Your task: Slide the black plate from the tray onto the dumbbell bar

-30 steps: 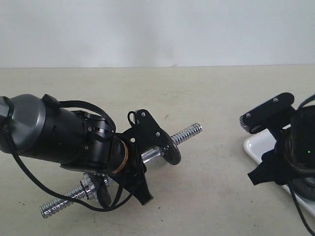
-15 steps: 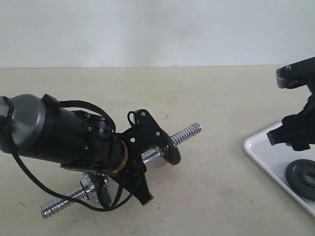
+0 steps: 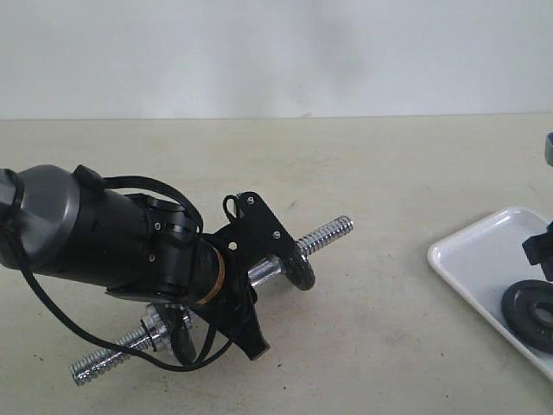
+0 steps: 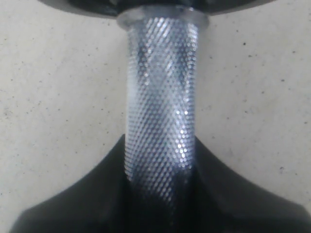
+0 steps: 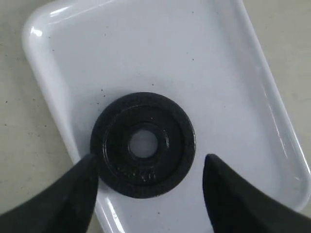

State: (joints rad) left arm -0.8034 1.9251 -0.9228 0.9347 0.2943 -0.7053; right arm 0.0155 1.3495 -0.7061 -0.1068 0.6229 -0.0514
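The black plate lies flat on the white tray, close to one long rim. My right gripper hovers above it, open, with one finger either side of the plate and nothing between them. In the exterior view the plate and tray sit at the far right, and only a dark bit of the right arm shows at the edge. My left gripper is shut on the knurled middle of the dumbbell bar, holding it tilted over the table. Another black disc sits on the bar.
The bar's threaded ends stick out on both sides of the left gripper, one pointing towards the tray, the other near the front left. A chrome collar sits on that lower end. Beige tabletop lies between bar and tray.
The right arm has moved right and away, almost out of the exterior view, uncovering the tray and the plate on it. The left arm and the bar have not moved.
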